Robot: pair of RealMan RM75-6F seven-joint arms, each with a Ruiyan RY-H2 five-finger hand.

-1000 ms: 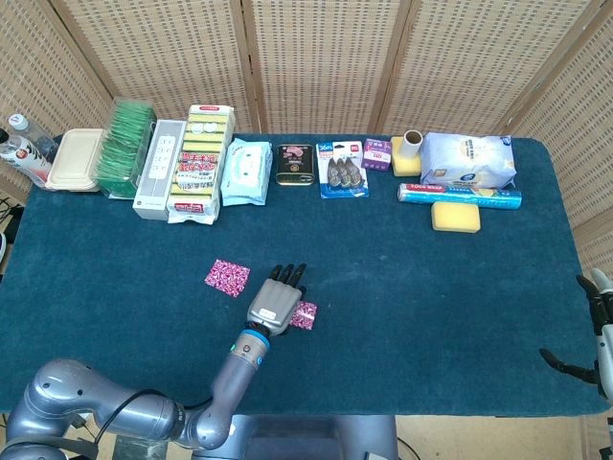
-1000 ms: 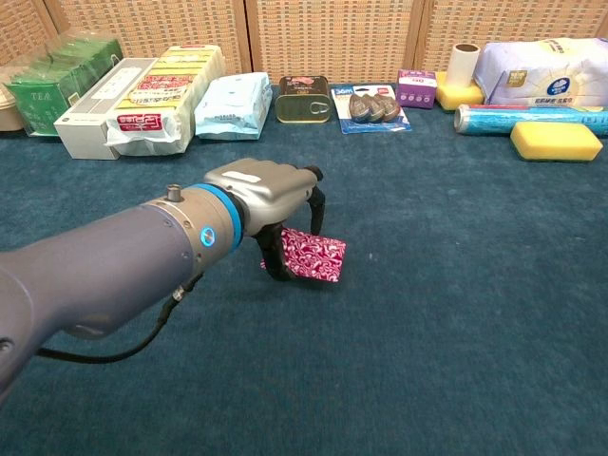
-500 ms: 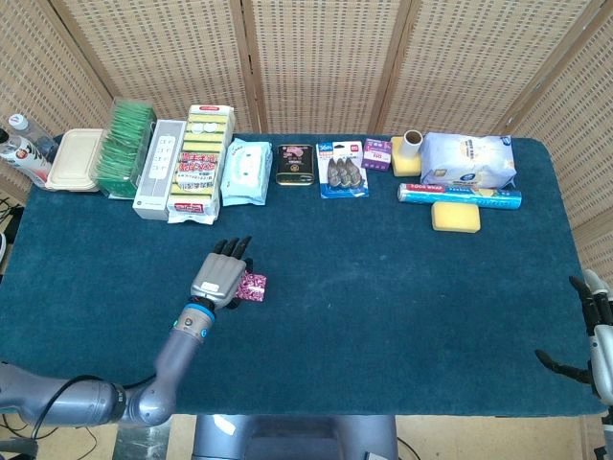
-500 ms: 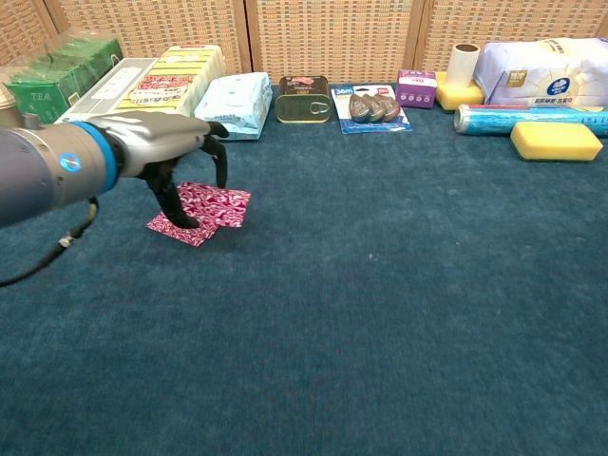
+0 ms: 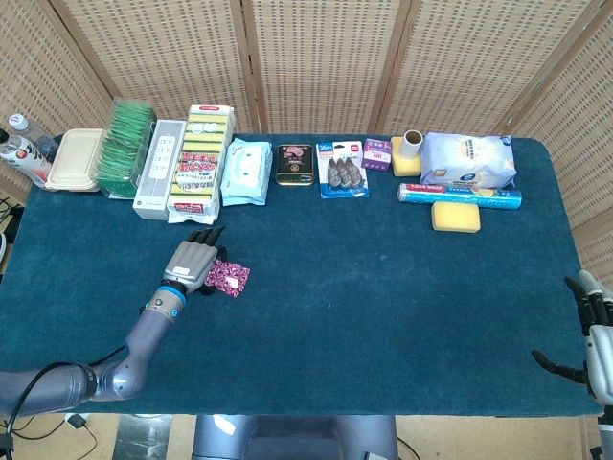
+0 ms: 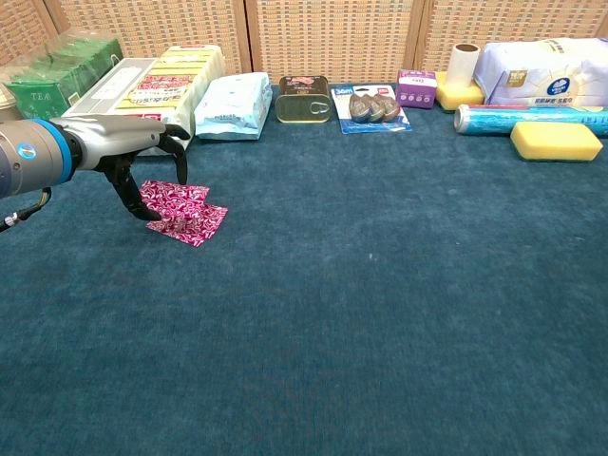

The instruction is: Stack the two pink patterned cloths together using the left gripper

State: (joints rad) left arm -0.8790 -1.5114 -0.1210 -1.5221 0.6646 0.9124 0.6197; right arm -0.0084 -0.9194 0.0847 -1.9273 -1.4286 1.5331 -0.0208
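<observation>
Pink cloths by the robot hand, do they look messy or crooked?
A little. The two pink cloths overlap but are not lined up: in the chest view one sticks out past the other, with corners showing at different angles. The left robot hand is over their left edge. Nothing looks spilled or torn.

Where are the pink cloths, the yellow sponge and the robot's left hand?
pink cloths (image 6: 190, 217), chest view, on the top cloth's patterned face.
yellow sponge (image 6: 556, 140), chest view, on its top side.
left hand (image 6: 142, 142), chest view, on the back of the hand.
</observation>
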